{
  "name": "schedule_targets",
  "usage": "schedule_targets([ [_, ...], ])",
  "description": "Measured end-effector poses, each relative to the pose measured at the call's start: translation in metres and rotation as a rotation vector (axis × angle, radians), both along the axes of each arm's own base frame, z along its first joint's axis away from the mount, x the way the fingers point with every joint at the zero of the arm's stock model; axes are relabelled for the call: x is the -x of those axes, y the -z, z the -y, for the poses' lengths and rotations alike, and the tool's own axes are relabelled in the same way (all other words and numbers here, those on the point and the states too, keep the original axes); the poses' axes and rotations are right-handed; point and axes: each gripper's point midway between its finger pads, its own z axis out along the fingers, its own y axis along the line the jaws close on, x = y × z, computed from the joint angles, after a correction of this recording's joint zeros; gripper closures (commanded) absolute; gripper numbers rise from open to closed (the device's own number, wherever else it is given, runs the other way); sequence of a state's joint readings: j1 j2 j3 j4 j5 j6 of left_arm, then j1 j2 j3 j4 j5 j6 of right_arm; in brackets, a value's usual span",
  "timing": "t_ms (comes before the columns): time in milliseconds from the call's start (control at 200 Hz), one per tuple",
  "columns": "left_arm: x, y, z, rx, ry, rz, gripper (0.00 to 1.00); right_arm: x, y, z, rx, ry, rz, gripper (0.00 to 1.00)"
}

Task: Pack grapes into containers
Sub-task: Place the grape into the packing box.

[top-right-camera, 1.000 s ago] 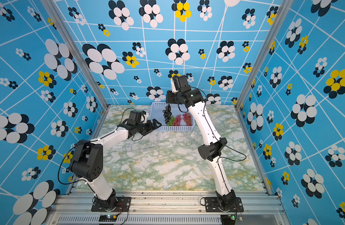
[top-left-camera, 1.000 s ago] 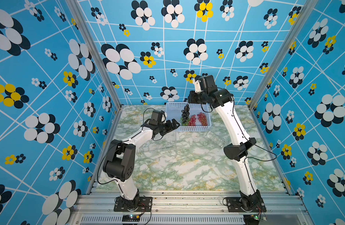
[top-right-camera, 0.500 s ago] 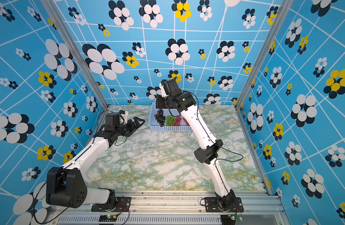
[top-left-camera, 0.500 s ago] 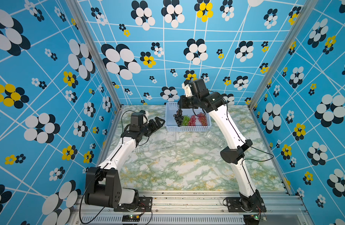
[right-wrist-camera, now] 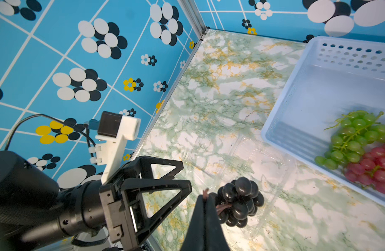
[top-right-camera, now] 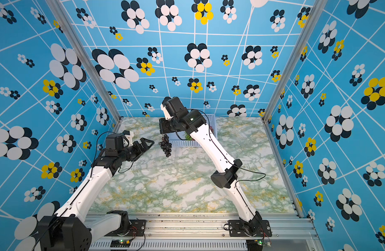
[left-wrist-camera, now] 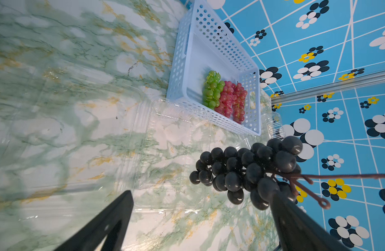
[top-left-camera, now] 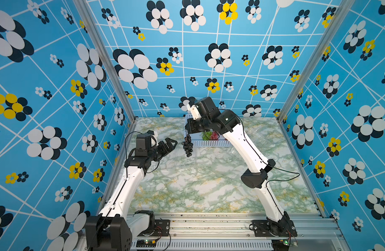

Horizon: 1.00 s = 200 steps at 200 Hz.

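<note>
Right gripper (right-wrist-camera: pixel 205 196) pinches the black grape bunch (top-left-camera: pixel 187 146) by its stem, left gripper (top-left-camera: pixel 169 143) gaping; next, probably lowering into the clear clamshell (left-wrist-camera: pixel 165 150).

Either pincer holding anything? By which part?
Right pincer is shut on the stem of the dark grape bunch, which hangs in the air. Left pincer is open and empty.
</note>
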<state>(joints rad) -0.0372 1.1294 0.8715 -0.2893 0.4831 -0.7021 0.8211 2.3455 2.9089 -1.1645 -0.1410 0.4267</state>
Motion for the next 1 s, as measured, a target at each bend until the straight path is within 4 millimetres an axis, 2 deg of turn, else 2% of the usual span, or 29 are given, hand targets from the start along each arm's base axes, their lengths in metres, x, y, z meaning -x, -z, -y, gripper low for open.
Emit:
schedule_targets([
  [150,0.009,0.002,-0.004,-0.009,-0.004,-0.003,0.01,0.007,0.022,-0.013,0.035,-0.025,-0.032,1.0],
  [545,0.017,0.008,-0.009,-0.027,-0.005,-0.011,0.01,-0.01,0.091,-0.023,0.143,-0.01,-0.098,1.0],
  [825,0.018,0.01,-0.009,-0.041,0.005,-0.01,0.0,-0.022,0.14,-0.019,0.249,0.006,-0.124,1.0],
  [1000,0.018,0.01,-0.009,-0.043,0.007,-0.009,0.01,-0.034,0.154,-0.006,0.294,0.033,-0.123,1.0],
])
